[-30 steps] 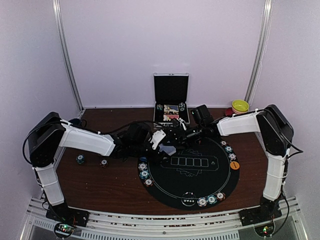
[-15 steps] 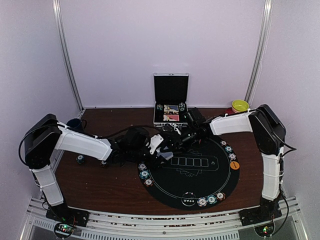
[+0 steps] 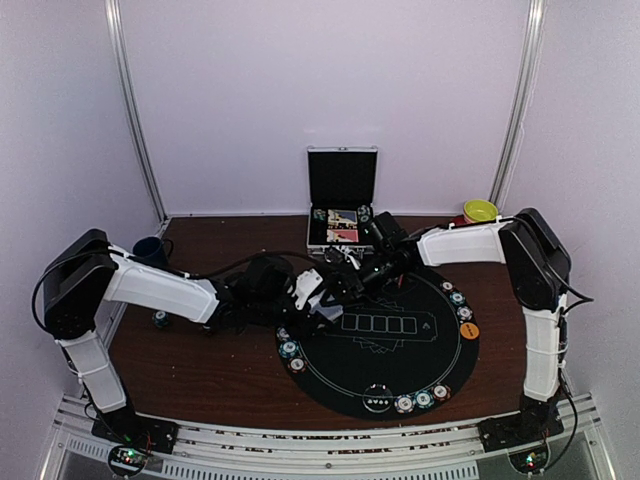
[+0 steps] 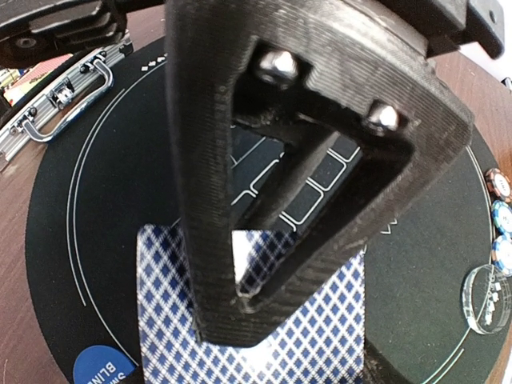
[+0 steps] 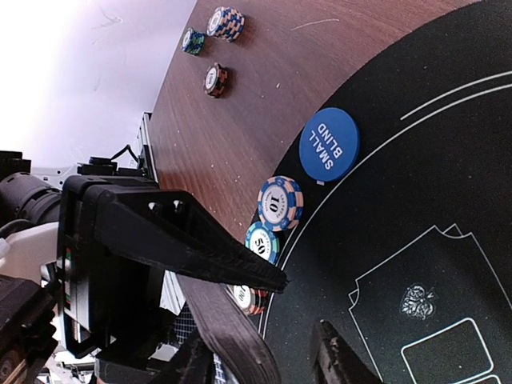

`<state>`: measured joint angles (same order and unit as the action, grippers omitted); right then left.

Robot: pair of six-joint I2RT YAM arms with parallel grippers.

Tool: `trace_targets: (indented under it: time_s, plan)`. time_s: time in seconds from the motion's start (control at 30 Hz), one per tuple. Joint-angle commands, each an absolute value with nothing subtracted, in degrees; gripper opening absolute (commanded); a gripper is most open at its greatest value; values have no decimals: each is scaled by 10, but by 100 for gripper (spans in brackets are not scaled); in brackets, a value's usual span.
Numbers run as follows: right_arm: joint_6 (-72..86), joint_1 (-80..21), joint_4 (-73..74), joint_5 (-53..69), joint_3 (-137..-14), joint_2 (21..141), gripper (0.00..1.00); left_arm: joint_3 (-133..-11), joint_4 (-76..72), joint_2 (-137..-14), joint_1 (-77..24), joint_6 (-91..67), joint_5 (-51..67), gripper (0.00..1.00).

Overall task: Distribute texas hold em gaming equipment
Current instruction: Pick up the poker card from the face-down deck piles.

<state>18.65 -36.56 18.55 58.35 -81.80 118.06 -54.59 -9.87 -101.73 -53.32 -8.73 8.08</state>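
Chips [image 5: 226,22] sit loose on the wooden table [image 3: 220,370] at far left, well apart from the round black mat [image 3: 400,365]. Next comes the left gripper [image 3: 328,293], hanging over the mat's left rim. It looks clamped on the playing cards [image 4: 320,336], though only one finger shows in its wrist view, so the pinch is a reading rather than a certainty. The top card's blue-diamond back faces that camera, its long axis running along the finger. Just below it lie the Small Blind button [image 5: 329,144] and a row of rim chips [image 5: 280,202] hugging the mat's edge. To the right and a little further back, the right gripper [image 3: 362,262] hovers just beside the left one, jaws parted and the deck's edge between them. The cards thus lie to its left, and it is the arm placed to draw one off, probably by a free edge. Open room is over the mat's middle, near-right of both grippers. The silver case [image 3: 342,180] stands close behind, and the rim chips line the mat's left, right and near edges.
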Motion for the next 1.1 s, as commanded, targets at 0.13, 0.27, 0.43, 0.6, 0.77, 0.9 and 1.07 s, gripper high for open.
trace_targets:
  time_s: [0.13,0.27,0.43,0.6,0.77,0.9,1.07]
  plan:
    - [154,-361,221,518,-841,1200,40,-535,-146,-982,-535,-87,98,53]
    - [151,-353,224,510,-844,1200,40,-530,-147,-971,-535,-86,98,53]
    - [149,-348,225,521,-845,1192,40,-527,-148,-966,-536,-85,97,53]
    - [149,-348,230,565,-850,1184,34,-530,-144,-972,-535,-84,96,53]
    - [131,-345,256,565,-865,1176,30,-531,-143,-972,-535,-83,93,53]
    - [126,-342,265,565,-870,1175,30,-532,-141,-974,-535,-83,93,53]
    - [120,-339,278,582,-877,1177,34,-535,-137,-977,-535,-83,93,53]
